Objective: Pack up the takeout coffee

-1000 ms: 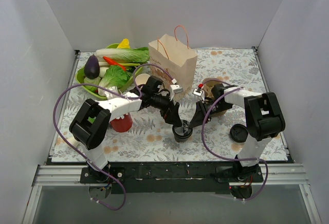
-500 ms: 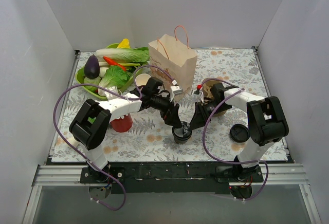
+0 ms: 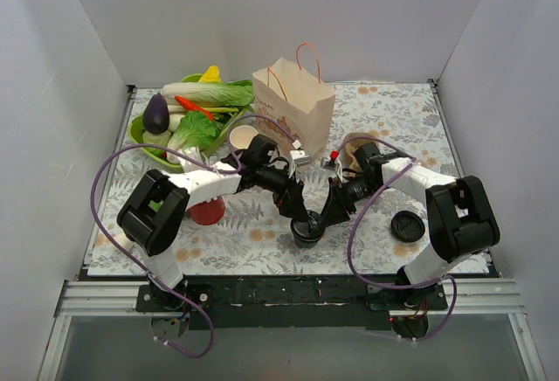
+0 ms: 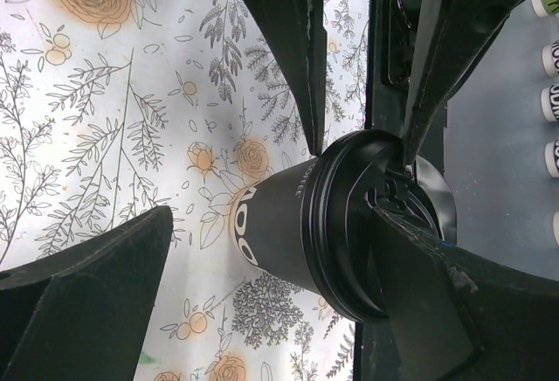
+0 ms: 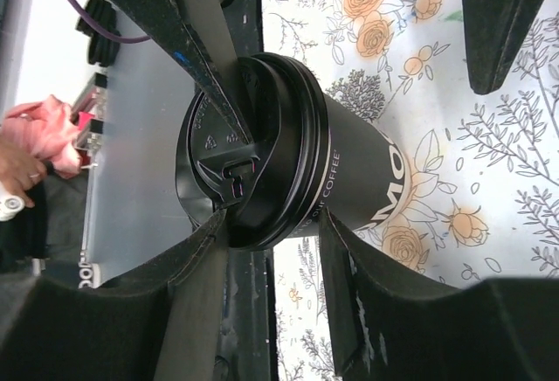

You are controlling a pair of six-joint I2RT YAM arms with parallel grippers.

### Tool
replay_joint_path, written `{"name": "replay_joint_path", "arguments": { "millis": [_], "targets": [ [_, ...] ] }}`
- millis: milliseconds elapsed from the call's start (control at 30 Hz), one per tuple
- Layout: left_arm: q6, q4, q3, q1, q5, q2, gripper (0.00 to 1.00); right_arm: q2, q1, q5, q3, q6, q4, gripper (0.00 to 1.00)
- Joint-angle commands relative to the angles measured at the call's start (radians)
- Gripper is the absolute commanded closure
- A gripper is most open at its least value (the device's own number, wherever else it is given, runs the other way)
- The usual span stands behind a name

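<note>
The takeout coffee [image 3: 307, 230], a dark paper cup with a black lid, stands on the floral mat near the front edge. In the left wrist view the cup [image 4: 288, 228] lies between my wide-open left gripper [image 4: 279, 219]; one finger [image 4: 437, 302] rests on the lid top, the other stands well off to the side. My right gripper [image 5: 275, 217] straddles the lid rim [image 5: 262, 149], one finger [image 5: 196, 302] on the lid top and the other on the cup wall under the rim. In the top view my left gripper [image 3: 300, 213] and right gripper [image 3: 328, 212] meet over the cup.
A brown paper bag [image 3: 294, 101] stands at the back centre. A green basket of vegetables [image 3: 140, 134] is at the back left. A red cup [image 3: 207, 211] and a lidless white cup [image 3: 242, 140] are on the left. A loose black lid [image 3: 407, 225] lies on the right.
Both grippers have barely moved, staying at the cup. The cup has shifted slightly toward the front.
</note>
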Motion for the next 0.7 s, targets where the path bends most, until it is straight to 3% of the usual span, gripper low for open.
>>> {"name": "replay_joint_path", "arguments": {
  "millis": [0,100,333,667],
  "targets": [
    [0.105,0.032,-0.067,-0.003,-0.202,-0.019,0.07,-0.003,0.032,0.44,-0.074,-0.091,0.156,0.49],
    [0.105,0.027,-0.052,-0.003,-0.181,-0.039,0.06,-0.026,0.018,0.321,-0.03,-0.094,0.107,0.46],
    [0.051,0.024,0.023,-0.003,-0.115,-0.084,0.05,-0.035,0.009,0.128,0.191,-0.181,-0.132,0.16],
    [0.052,0.023,0.025,-0.003,-0.127,-0.124,0.04,-0.045,0.01,0.134,0.237,-0.273,-0.261,0.1]
  ]
}}
